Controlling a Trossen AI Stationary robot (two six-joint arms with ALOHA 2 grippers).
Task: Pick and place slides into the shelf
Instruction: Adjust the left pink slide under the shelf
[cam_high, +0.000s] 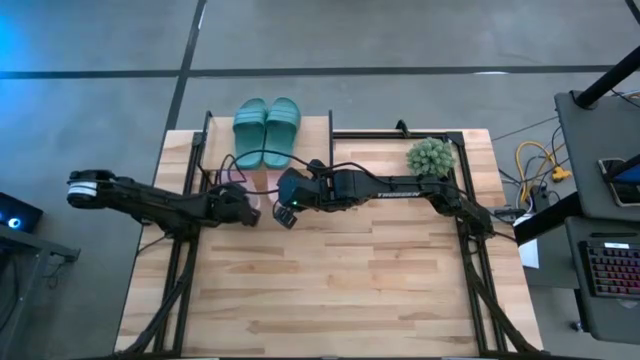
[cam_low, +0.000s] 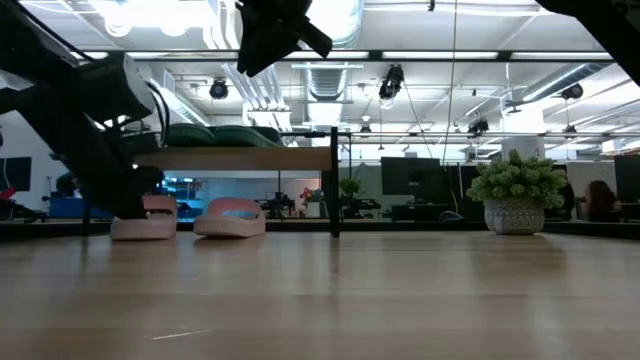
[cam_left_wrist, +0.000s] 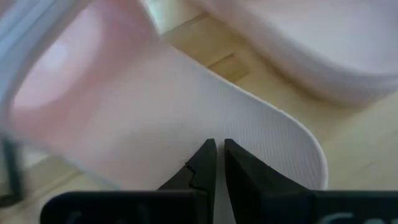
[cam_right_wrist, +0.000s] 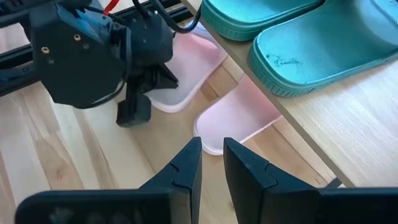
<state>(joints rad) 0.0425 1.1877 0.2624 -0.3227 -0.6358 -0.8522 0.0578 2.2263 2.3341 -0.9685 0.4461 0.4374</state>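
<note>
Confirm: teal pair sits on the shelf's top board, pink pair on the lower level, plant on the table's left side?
Not quite. The potted plant stands on the table's right side, as the high view shows. The rest holds: the teal slides lie on the shelf top board, and the pink slides sit under it on the lower level.

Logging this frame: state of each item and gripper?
Teal slides: side by side on shelf top.
Pink slides: on the table under the shelf top.
Left gripper: shut, at one pink slide's edge.
Right gripper: nearly shut, empty, above the shelf front.
Plant: upright.
</note>
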